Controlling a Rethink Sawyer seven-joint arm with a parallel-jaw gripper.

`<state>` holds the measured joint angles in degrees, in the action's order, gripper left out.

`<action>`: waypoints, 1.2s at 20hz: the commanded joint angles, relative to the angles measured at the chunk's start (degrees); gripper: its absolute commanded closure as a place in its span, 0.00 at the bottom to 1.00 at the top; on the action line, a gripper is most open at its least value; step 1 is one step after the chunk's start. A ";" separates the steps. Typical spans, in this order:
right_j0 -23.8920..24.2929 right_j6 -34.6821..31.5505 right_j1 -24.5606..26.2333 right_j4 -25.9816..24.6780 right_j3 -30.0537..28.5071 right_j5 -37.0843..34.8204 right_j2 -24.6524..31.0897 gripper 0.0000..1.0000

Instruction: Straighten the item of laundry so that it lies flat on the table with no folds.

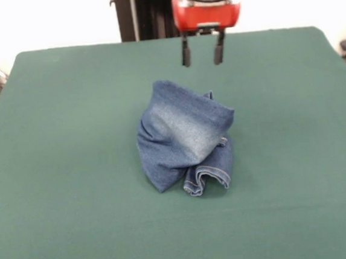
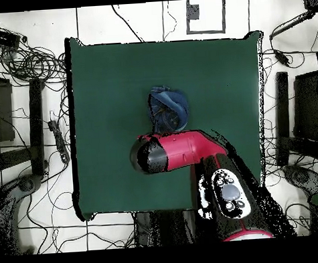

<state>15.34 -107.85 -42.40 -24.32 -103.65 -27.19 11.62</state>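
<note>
The item of laundry (image 1: pixel 184 137), a small pair of blue denim jeans, lies crumpled in a folded heap near the middle of the green table (image 1: pixel 62 175). A faded whitish patch faces up and a curled hemmed cuff sticks out at its near edge. My gripper (image 1: pixel 202 55) hangs open above the table behind the heap, apart from it, with nothing between its two dark fingers. In the overhead view the jeans (image 2: pixel 169 108) show only partly, just beyond the red arm (image 2: pixel 180 151), which hides the gripper.
Green cloth (image 2: pixel 105 80) spreads wide on every side of the heap. Cables and equipment (image 2: pixel 30 64) lie on the floor around the table, beyond its edges.
</note>
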 commanded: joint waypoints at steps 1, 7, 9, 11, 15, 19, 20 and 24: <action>2.33 26.49 2.17 -8.28 -1.51 -7.37 16.86 0.00; 7.18 32.44 5.55 -12.46 -1.26 -10.39 22.47 0.00; 8.55 34.46 6.61 -14.15 -1.26 -10.18 24.00 0.00; 9.61 36.59 7.51 -15.13 -0.83 -11.31 25.04 0.00; 11.56 40.77 8.38 -16.29 -0.06 -13.82 27.00 0.00; 14.37 42.11 7.53 -17.06 -0.89 -14.03 27.41 0.00; 15.21 42.82 7.22 -16.96 -0.05 -14.88 27.27 0.00; 16.51 44.24 8.19 -17.45 3.60 -17.62 26.61 0.00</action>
<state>31.33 -81.54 -37.82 -39.57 -103.15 -36.99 32.80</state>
